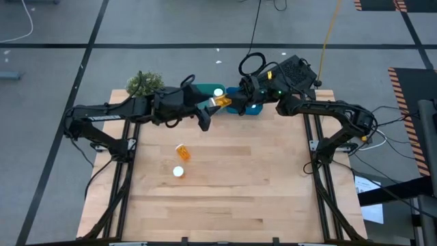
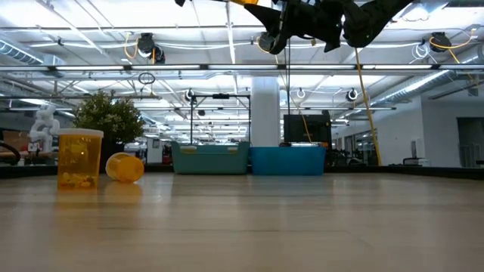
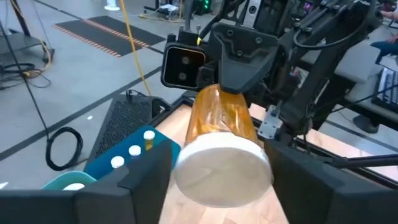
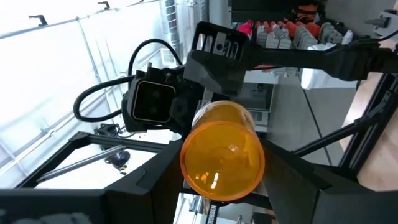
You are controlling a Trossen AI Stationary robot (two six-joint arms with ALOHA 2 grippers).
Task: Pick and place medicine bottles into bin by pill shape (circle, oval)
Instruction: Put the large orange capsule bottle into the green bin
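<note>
You have one medicine bottle (image 1: 220, 102) held in the air between both arms, above the far edge of the table (image 1: 273, 191) by the teal bin (image 1: 203, 91) and the blue bin (image 1: 247, 108) — the left gripper (image 3: 214, 186) clamps its white-cap end and the right gripper (image 4: 217, 180) its orange base. Pass it cleanly: let only one gripper let go, and only once the other's hold is firm, then carry it over the matching bin before opening. Two more bottles (image 1: 181, 152) wait mid-table, one lying and one upright (image 1: 178, 172). The pill shape inside the held bottle is hard to read — the bins' labels too.
</note>
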